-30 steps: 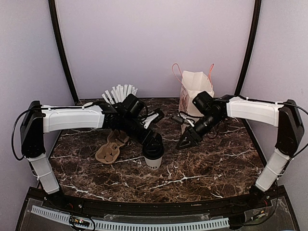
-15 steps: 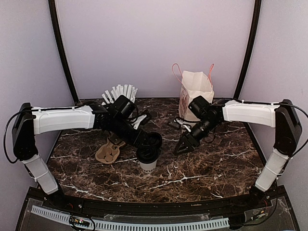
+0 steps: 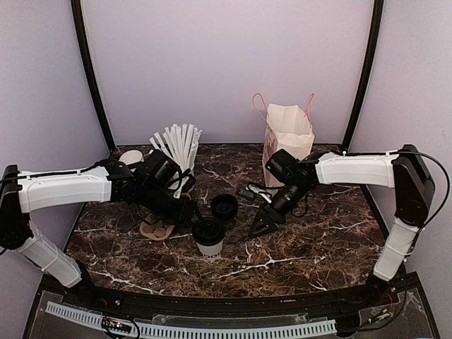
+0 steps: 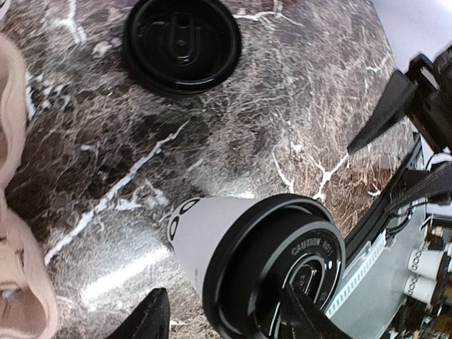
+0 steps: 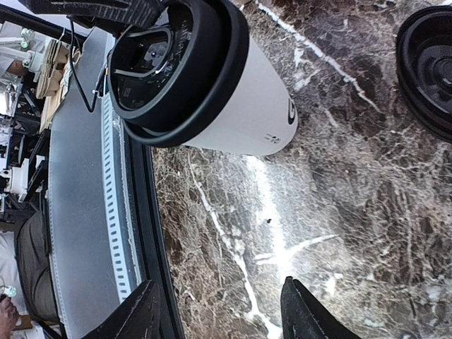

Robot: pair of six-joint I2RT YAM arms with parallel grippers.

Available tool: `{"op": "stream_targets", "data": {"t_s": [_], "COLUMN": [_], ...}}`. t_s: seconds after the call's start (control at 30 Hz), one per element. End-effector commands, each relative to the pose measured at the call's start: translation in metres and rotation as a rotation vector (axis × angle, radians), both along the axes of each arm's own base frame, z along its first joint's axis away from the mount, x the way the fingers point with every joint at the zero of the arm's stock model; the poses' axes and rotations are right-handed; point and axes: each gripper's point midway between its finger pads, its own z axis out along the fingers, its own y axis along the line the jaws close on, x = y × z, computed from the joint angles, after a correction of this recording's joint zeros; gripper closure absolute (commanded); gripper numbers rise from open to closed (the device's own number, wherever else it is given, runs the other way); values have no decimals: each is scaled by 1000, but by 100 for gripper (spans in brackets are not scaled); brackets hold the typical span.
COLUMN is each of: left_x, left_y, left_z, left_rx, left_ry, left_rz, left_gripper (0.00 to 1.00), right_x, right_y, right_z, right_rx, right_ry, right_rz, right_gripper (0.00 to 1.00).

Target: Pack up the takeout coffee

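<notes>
Takeout coffee [image 3: 210, 237] stands upright on the marble bench [image 3: 311, 251], nr the front edge, approx centre. It's a small white paper cup w/ black dome lid on and dark lettering low on its side. The lid reads CAUTION HOT in the left wrist view.

Left tool [image 3: 191, 215] sits just left of the cup, slightly behind it. In the left wrist view its fingertips are apart, w/ the cup's lid showing in the gap. Can't tell whether either tip touches the cup.

Right tool [image 3: 260, 224] is to the right of the cup, clear of it, angled down toward the bench. In the right wrist view its fingers stand wide apart, w/ the cup lying ahead of them.

Just behind the cup, betw. the two tools, a loose black lid [image 3: 224, 207] lies flat on the bench. Left of that, partly under the left arm, is a tan pulp cup carrier [image 3: 157, 229].

Further back on the left is a white cup of straws [image 3: 180, 145], w/ a lidless white cup [image 3: 131, 157] to its left.

Back right, a paper bag [image 3: 286, 134] w/ pink handles stands upright, well apart from the coffee.
</notes>
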Motion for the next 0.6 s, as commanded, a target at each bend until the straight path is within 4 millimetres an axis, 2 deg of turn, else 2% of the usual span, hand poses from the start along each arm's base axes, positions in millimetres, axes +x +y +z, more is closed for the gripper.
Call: {"op": "stream_targets", "data": {"t_s": [0.0, 0.13, 0.2, 0.3, 0.43, 0.57], "left_x": [6, 17, 21, 28, 31, 26], "left_y": [19, 6, -1, -3, -8, -11], "left_z": [18, 44, 48, 42, 30, 19], "left_rx": [52, -9, -27, -16, -21, -39], "left_ry": [-82, -218, -244, -243, -214, -178], "left_rz": [25, -65, -104, -124, -142, -161], "left_gripper": [39, 36, 37, 43, 49, 52], "right_x": [-1, -5, -5, -2, 1, -2], "right_y": [25, 46, 56, 67, 74, 77], "right_z": [7, 13, 15, 15, 3, 2], "right_rx": [39, 80, 91, 97, 78, 99], "right_ry": [-3, 73, 123, 186, 236, 286], "right_rz": [12, 5, -28, -48, -54, -48], "right_gripper": [40, 41, 41, 41, 42, 43]}}
